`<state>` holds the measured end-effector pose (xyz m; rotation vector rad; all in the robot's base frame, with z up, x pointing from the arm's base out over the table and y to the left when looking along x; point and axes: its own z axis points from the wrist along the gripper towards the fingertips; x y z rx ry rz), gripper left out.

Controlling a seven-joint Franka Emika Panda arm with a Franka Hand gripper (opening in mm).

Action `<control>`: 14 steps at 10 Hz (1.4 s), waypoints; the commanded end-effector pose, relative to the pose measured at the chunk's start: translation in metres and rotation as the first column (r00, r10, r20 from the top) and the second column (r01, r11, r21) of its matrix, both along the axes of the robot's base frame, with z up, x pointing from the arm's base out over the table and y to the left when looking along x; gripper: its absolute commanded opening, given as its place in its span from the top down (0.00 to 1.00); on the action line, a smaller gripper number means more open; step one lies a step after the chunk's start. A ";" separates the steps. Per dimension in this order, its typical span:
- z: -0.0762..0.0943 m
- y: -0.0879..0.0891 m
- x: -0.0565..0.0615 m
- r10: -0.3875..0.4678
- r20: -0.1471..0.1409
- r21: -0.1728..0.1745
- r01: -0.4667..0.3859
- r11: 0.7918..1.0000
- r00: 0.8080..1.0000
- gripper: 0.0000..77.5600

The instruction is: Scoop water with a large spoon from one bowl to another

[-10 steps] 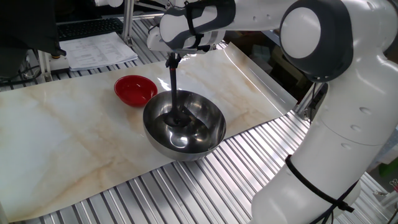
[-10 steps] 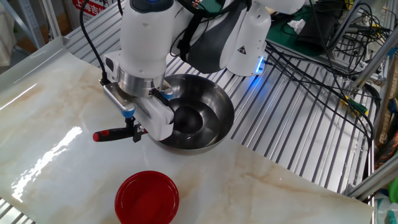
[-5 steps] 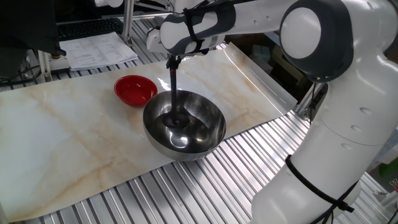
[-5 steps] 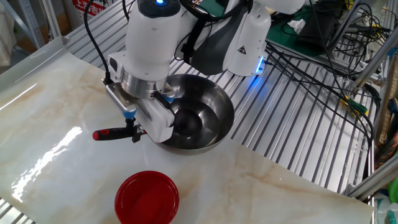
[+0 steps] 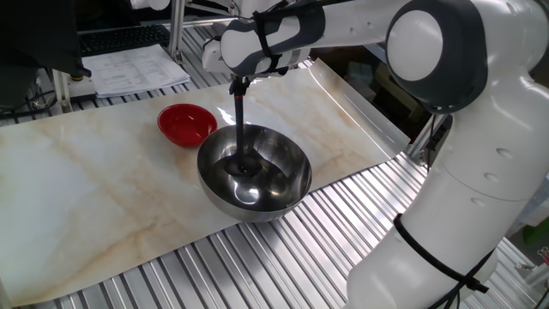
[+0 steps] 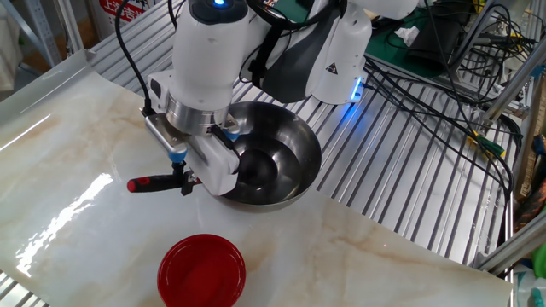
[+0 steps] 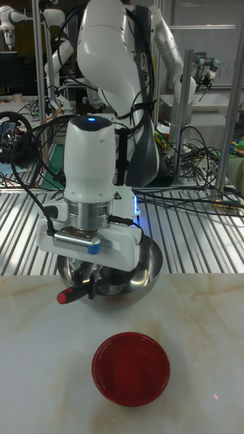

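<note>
The hand [image 6: 184, 176] is clamped on the thin black handle of the ladle [image 5: 240, 120], whose round scoop sits low inside the mirror-bright steel bowl [image 5: 283, 184] at the marbled surface's [image 5: 94, 206] slatted-metal edge, with the glossy red bowl [image 5: 186, 124] just beside it.

mirror-bright steel bowl [image 5: 283, 190], glossy red bowl [image 6: 201, 273], matt black ladle [image 5: 241, 129], polished marble-look sheet [image 5: 94, 189].

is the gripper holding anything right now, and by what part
Yes: the gripper holds the black ladle partway down its handle, scoop down inside the steel bowl.
</note>
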<state>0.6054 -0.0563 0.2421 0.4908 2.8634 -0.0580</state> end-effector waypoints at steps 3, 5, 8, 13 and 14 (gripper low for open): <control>0.002 0.000 0.001 0.004 0.003 -0.004 -0.004 1.000 1.000 0.00; 0.002 0.000 0.001 0.004 0.003 -0.004 -0.004 1.000 1.000 0.00; 0.002 0.000 0.001 0.004 0.003 -0.004 -0.004 1.000 1.000 0.00; 0.031 0.016 -0.021 0.021 -0.090 0.034 -0.018 0.999 0.996 0.00; 0.031 0.016 -0.021 0.022 -0.096 0.035 -0.019 0.999 0.995 0.00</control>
